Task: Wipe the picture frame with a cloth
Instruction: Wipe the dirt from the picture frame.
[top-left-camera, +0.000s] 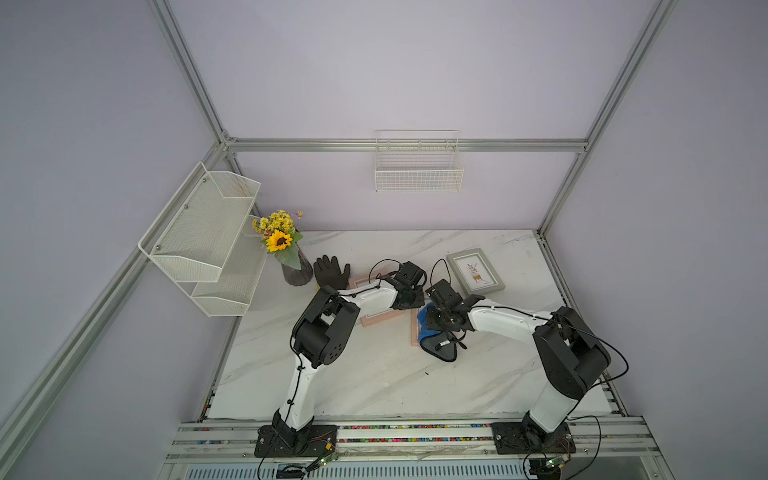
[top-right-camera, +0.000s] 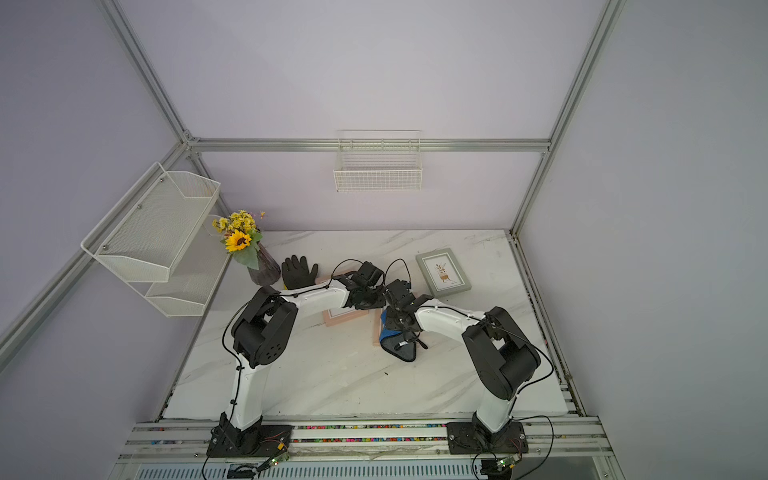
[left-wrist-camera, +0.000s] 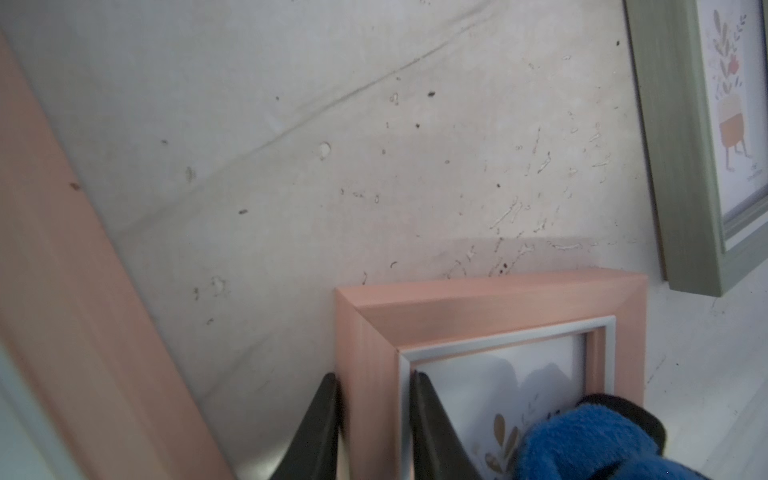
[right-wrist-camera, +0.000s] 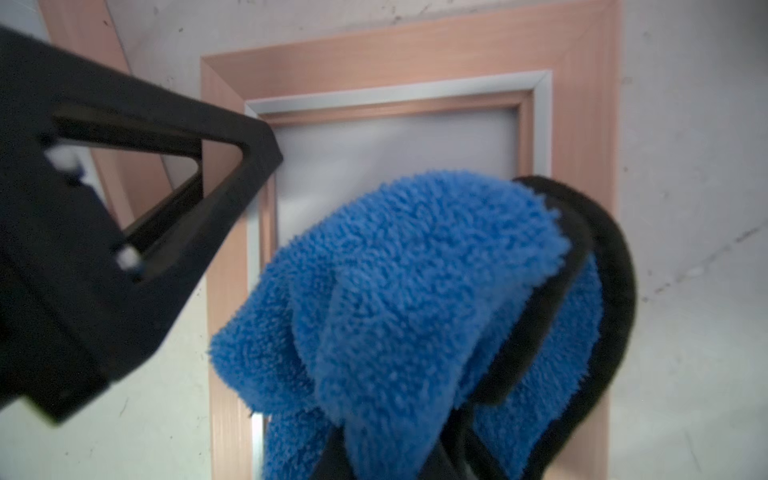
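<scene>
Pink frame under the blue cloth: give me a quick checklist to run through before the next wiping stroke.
1. The left gripper clamps a side rail of the pink frame: ok.
2. The right gripper is shut on the cloth: ok.
3. The cloth hangs over the glass: ok.
4. The cloth presses on the glass: cannot tell.
5. The second pink frame and the green frame lie apart from the clamped one: ok.

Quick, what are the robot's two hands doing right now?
Left gripper: shut on the pink picture frame, clamping its side rail.
Right gripper: shut on the blue cloth.
</scene>
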